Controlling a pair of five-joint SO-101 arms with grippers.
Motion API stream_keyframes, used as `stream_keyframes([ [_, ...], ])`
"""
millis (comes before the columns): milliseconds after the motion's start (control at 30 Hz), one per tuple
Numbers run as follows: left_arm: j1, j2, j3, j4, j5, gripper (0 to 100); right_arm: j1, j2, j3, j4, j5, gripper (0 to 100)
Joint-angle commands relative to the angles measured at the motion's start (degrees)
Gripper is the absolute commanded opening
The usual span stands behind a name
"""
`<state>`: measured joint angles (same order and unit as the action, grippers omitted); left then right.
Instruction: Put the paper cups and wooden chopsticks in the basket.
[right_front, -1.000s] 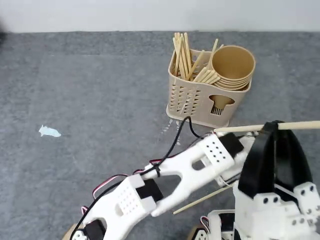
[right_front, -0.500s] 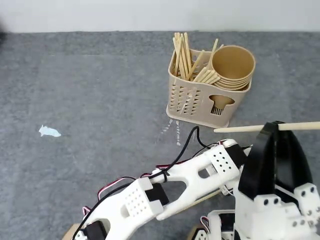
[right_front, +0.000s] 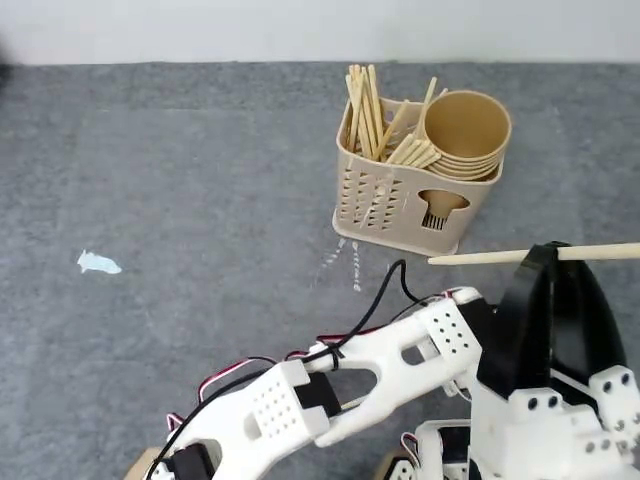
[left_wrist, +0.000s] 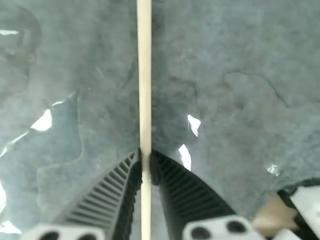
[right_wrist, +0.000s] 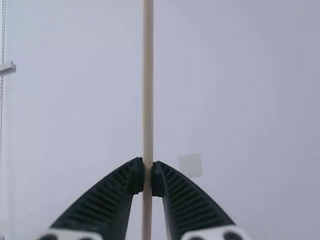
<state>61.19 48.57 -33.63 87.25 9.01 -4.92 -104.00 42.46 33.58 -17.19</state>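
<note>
Grey felt tabletop (right_front: 180, 180) under a white wall, with a beige perforated plastic basket (right_front: 400, 200) toward the far side. A stack of tan paper cups (right_front: 467, 130) is already in one compartment of the basket. A bundle of pale wooden chopsticks (right_front: 362, 105) stands in the other. A small pale-blue scrap (right_front: 98, 263) lies well away from the basket.

Change: over the last second the white left arm (right_front: 380, 360) slid back from the basket toward the near edge. The loose stick that lay bare beside it is now almost covered by the arm. The black right arm (right_front: 550, 320) hasn't moved; its single wooden chopstick (right_front: 480, 257) is held level just in front of the basket. Likely meaning: the last two sticks are both gripped and the left one will be passed to the right jaws before the drop into the basket.

The high view leaves the left jaws tucked against the right arm, grip unreadable. The left wrist view settles it: left jaws pressed onto a second wooden chopstick (left_wrist: 144, 75), low over the felt. The right wrist view shows the right jaws pinching their stick with white wall behind, so they are raised and facing away from the tabletop.
</note>
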Motion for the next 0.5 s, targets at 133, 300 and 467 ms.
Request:
stream_keyframes([
  [133, -3.69, -3.25, -10.59, 7.56, 0.26, 1, 0.31, 0.31, -0.18, -4.79, 0.00, 0.8],
  [300, -7.21, -3.96, -13.76, 12.92, -2.29, 1, 0.31, 0.22, -0.26, -6.73, 0.00, 0.8],
  [467, -12.92, -4.04, -13.67, 13.27, -2.29, 1, 0.40, 0.04, -0.26, -8.04, 0.00, 0.8],
])
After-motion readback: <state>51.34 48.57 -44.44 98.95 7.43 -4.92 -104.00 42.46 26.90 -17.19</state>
